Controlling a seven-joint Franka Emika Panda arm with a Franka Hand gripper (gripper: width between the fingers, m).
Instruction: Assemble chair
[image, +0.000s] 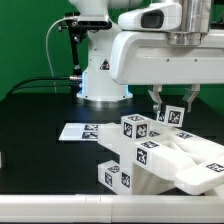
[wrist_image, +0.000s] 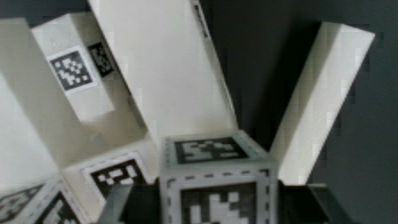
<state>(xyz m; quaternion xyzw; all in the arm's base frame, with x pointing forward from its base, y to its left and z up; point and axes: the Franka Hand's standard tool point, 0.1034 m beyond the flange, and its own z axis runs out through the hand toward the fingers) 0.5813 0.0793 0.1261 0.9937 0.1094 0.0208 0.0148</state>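
Note:
The chair's white tagged parts (image: 150, 155) lie in a pile at the front of the black table. Cubes and bars with tags stick up from it. My gripper (image: 170, 108) hangs over the back of the pile. In the wrist view it (wrist_image: 217, 205) is shut on a tagged white block (wrist_image: 217, 165), with a dark finger (wrist_image: 121, 205) against each side. Behind the block stand a wide white bar (wrist_image: 169, 70), a narrow bar (wrist_image: 324, 90) and a tagged piece (wrist_image: 80, 70).
The marker board (image: 80, 131) lies flat on the table on the exterior view's left of the pile. The robot's base (image: 103, 75) stands at the back before a green wall. The table's front edge runs just below the pile.

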